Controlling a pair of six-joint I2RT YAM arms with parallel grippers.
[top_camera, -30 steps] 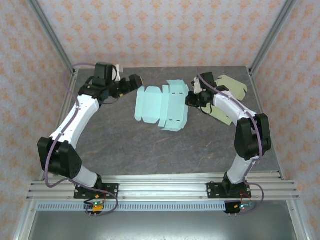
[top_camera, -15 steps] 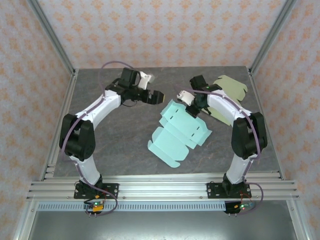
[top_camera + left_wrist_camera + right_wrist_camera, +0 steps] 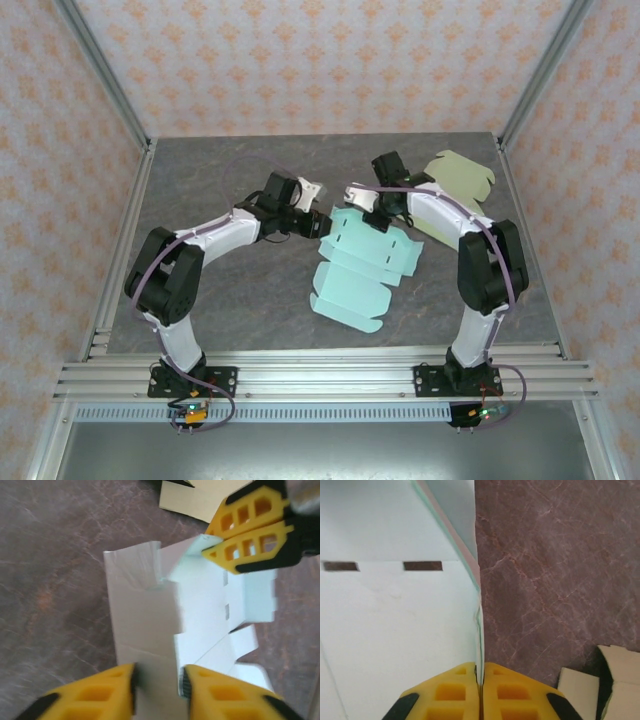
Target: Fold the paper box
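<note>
Operator: What has my right gripper got?

Observer: Its fingers are pressed together on a thin edge of the pale mint paper box blank. You have that far end pinched and raised off the grey marbled desk, I judge so that a panel can hinge on its crease.

Operator: And the left gripper?

Observer: Your jaws there stand a narrow way apart, astride the blank's left edge, with paper between the pads. Whether they bite, I cannot tell. It faces your right one, likely to brace one panel while the other folds.

Operator: Where does the blank lie?

Observer: About mid-desk, a little right of centre, with its near end flat. A cream card cut-out lies near the far right corner.
</note>
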